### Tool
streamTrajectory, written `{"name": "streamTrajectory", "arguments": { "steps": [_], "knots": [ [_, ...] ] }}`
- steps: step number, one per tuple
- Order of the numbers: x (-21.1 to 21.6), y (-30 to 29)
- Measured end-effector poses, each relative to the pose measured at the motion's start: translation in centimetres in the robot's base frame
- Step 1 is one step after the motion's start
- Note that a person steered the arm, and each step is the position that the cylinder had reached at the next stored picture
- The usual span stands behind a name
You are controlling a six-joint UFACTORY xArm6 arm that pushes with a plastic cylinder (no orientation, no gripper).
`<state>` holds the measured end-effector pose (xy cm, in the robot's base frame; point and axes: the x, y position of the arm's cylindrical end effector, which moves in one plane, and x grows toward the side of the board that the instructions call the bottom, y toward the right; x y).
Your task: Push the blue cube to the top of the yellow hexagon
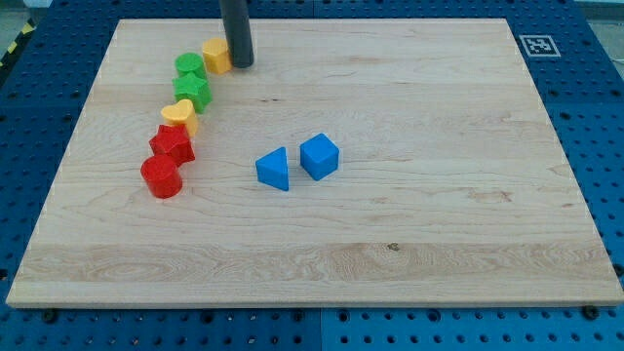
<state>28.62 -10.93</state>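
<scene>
Right now my tip (pixel 240 64) sits just beside the yellow hexagon (pixel 216 55), well apart from the blue cube (pixel 319 156) mid-table (pixel 439 244). No jaws here, nothing held. Sweeping back carelessly could knock the hexagon or drag the blue wedge (pixel 274 169) along.

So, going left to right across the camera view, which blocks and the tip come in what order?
Red cylinder → blue triangular block → blue cube. The red star, yellow heart, two green blocks, yellow hexagon and my tip overlap left to right, so they are left out.
</scene>
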Motion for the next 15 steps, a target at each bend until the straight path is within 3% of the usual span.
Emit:
{"name": "streamTrajectory", "arguments": {
  "steps": [2, 3, 5, 6, 8, 10, 11, 15],
  "knots": [
    [0.0, -1.9],
    [1.6, 0.1],
    [13.3, 11.9],
    [16.2, 14.6],
    [17.5, 14.5],
    [25.3, 18.6],
    [24.5, 16.4],
    [14.1, 7.0]
  ]
}}
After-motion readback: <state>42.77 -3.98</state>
